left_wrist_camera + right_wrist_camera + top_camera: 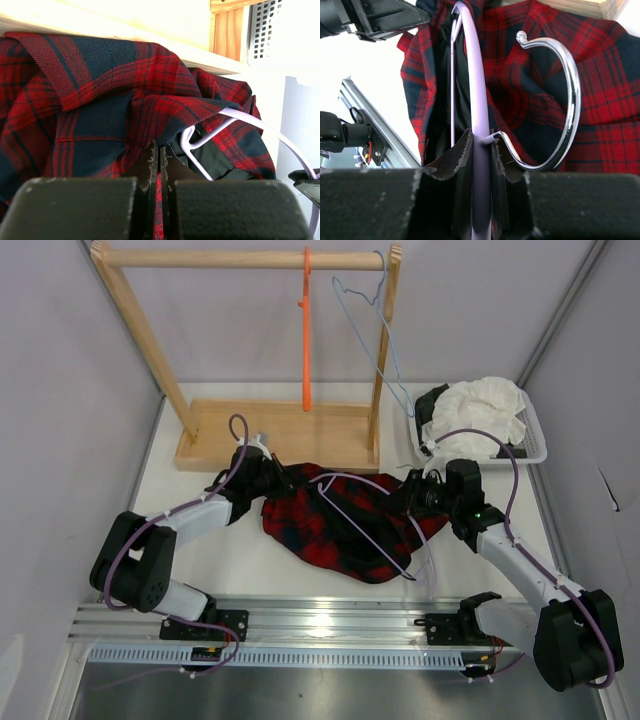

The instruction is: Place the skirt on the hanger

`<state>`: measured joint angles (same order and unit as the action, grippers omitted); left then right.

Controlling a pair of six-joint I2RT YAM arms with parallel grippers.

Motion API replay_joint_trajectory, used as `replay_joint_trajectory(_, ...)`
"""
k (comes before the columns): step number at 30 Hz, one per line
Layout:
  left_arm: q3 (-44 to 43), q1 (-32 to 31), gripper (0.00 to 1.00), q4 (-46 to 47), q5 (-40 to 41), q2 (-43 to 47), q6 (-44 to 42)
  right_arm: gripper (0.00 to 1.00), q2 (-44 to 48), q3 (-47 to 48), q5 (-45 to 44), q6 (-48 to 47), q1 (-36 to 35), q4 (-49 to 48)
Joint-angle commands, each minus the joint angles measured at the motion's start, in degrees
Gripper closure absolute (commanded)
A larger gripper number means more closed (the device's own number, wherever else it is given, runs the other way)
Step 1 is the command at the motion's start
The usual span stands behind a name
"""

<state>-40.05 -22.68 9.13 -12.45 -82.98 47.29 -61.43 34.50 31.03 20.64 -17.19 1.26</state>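
The red and black plaid skirt [340, 525] lies bunched on the white table between my two arms. The lavender hanger [362, 528] rests across it, partly tucked under the cloth. My left gripper [268, 472] is at the skirt's left edge, shut on a fold of the plaid fabric [100, 100]; a strip of red cloth shows between the pressed fingertips of the left gripper [161, 150]. The hanger's end [240, 120] pokes out of the skirt just right of it. My right gripper [481, 137] is shut on the hanger's lavender bar [475, 75] beside its chrome hook [570, 100], over the skirt [610, 100].
A wooden rack [250, 258] stands at the back, its base [280, 430] just behind the skirt. On it hang an orange hanger [306, 330] and a pale blue hanger [375, 330]. A white basket [535, 440] holding white fabric [480, 410] sits at the back right. A metal rail [330, 615] runs along the near edge.
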Motion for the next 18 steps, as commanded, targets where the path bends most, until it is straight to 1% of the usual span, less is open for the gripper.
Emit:
replay_joint_trajectory(1, 0.2, 0.2, 1.0, 0.5, -0.1, 0.7, -2.3, 1.0, 1.0, 0.1, -1.5, -1.5, -0.1, 0.5)
replay_joint_trajectory(4, -0.7, -0.6, 1.0, -1.4, 0.3, 0.7, -4.7, 1.0, 0.8, 0.0, 0.0, -1.6, -0.3, 0.5)
replay_joint_trajectory(6, -2.7, -1.2, 0.95, -4.3, 1.2, 0.5, -7.5, 1.0, 1.0, 0.0, -1.0, -1.6, -1.3, 0.8)
replay_joint_trajectory(7, -3.0, -1.9, 0.89, -5.0, 2.5, 0.7, -8.3, 1.0, 1.0, 0.0, -1.4, -1.8, -1.7, 1.2)
replay_joint_trajectory(10, -5.2, -2.7, 0.77, -7.7, 5.1, 1.6, -12.0, 1.0, 0.5, 0.2, -2.2, -2.1, -2.6, 1.1)
replay_joint_trajectory(13, -6.9, -3.0, 0.67, -8.7, 5.2, 2.2, -14.4, 1.0, 0.3, 0.5, -2.4, -1.9, -2.8, 1.0)
replay_joint_trajectory(15, -8.2, -3.3, 0.64, -8.9, 5.0, 2.6, -17.2, 1.0, 0.3, 0.7, -2.4, -2.0, -2.8, 1.0)
replay_joint_trajectory(18, -11.9, -4.7, 0.64, -13.0, 4.2, 1.9, -22.3, 1.0, 0.0, 0.9, -2.4, -2.0, -2.8, 0.9)
